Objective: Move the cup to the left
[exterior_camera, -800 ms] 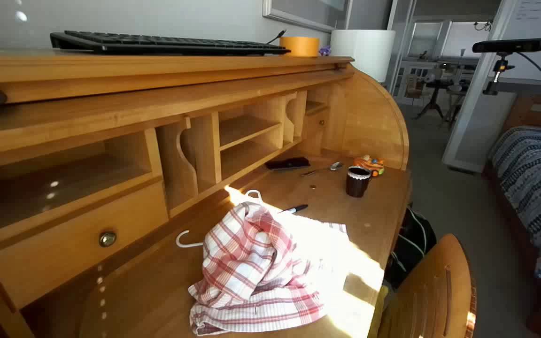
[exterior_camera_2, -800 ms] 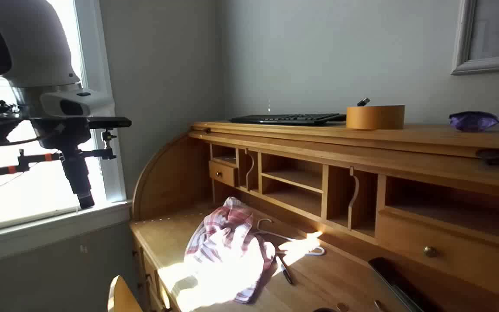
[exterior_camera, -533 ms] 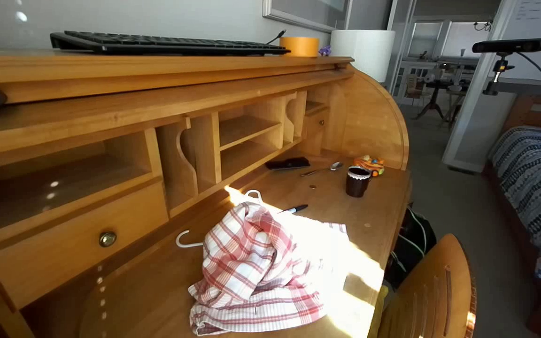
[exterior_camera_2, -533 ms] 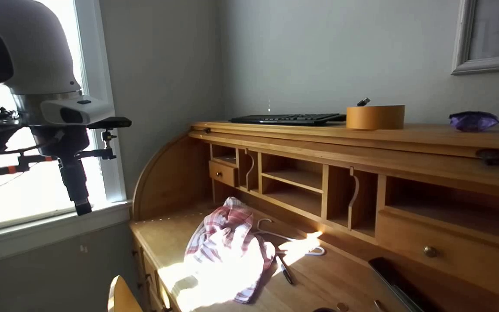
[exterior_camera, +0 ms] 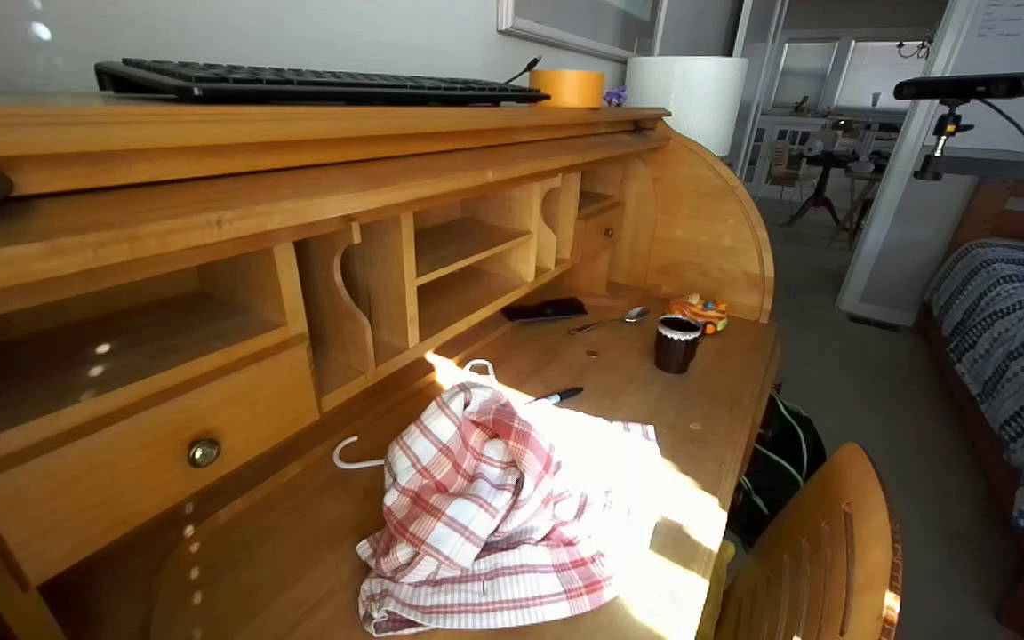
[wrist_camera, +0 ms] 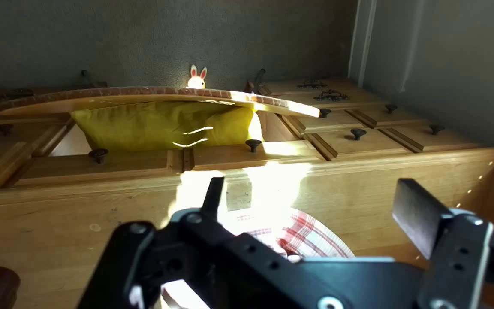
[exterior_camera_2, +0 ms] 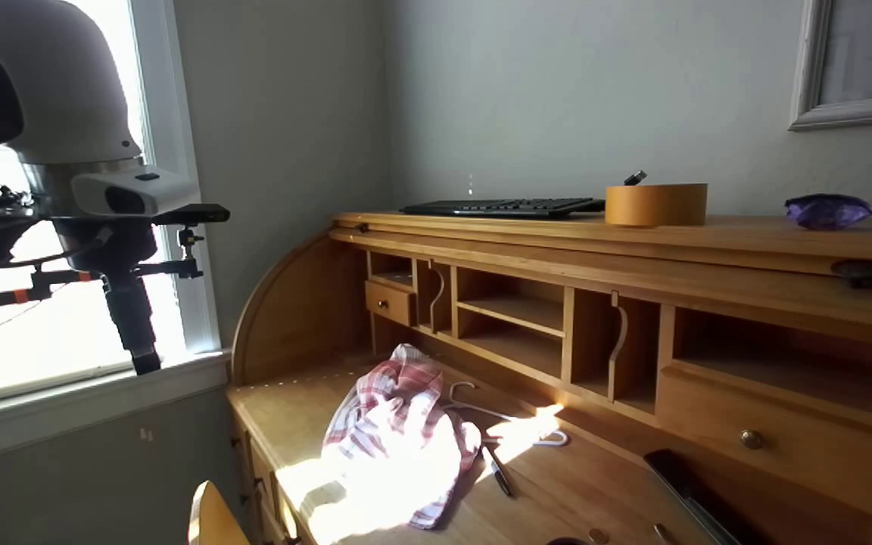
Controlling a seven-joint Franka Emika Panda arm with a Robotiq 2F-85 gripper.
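1. Brown cup (exterior_camera: 677, 347): unmoved, right of centre in an exterior view.
2. Hand (exterior_camera_2: 147, 363): dipped slightly, then paused, far left in an exterior view; spread wide, nothing held.
3. I judge: relocation not begun.

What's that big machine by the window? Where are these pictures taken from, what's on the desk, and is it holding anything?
That's a robot arm. At its end is a gripper, a bit like a hand. It's wide open and holding nothing. The wide pictures are taken from two places outside the robot; the one showing the gripper up close is taken from its wrist. On the desk you can see a red-and-white checked cloth, a white hanger, a pen, a spoon, an orange toy and a dark cup. The robot's job is moving that cup left.
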